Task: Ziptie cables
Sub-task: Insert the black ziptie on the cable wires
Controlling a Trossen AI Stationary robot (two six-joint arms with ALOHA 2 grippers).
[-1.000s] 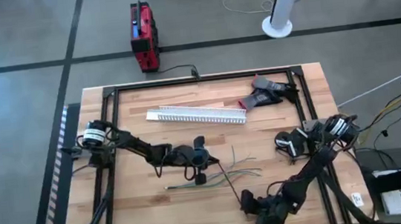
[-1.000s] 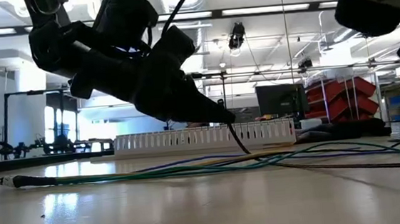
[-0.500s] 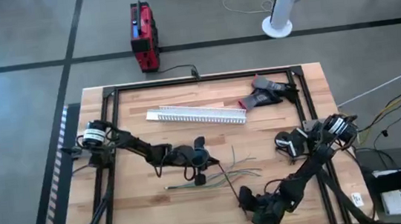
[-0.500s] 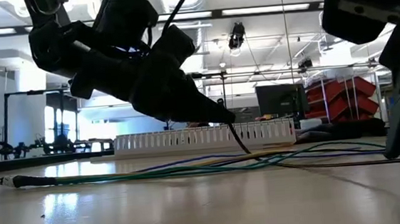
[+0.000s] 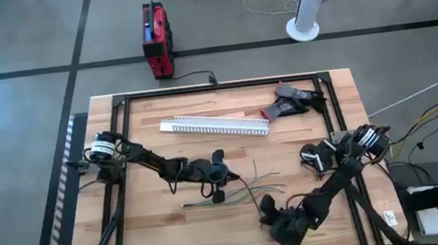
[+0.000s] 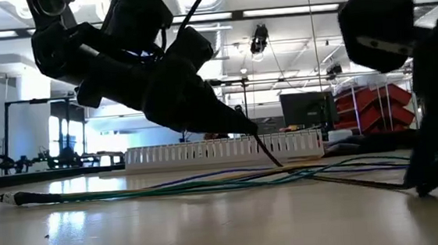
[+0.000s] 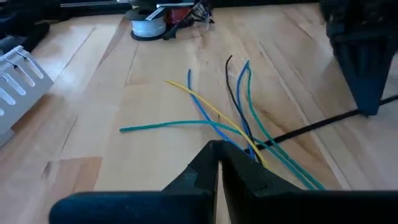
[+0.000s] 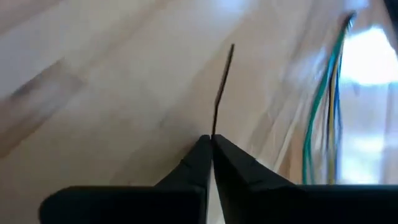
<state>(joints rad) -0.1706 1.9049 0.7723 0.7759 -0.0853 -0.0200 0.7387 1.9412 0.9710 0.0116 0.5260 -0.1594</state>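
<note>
The ziptie (image 8: 222, 87) is pinched partway along by the clenched right hand (image 8: 211, 144), low over the front of the bench (image 5: 156, 223), its free end held just above the wood. The cables (image 7: 236, 127) are spread mid-bench, with the left hand (image 7: 219, 152) closed tight over them.

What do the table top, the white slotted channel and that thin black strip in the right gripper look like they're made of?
The table top looks like wood in joined planks, with visible grain and a slight sheen. The white slotted channel looks like matte moulded plastic, judging by its even white teeth. The ziptie, pinched in the right gripper, is thin, straight and black, probably stiff plastic, though that is hard to confirm.
</note>
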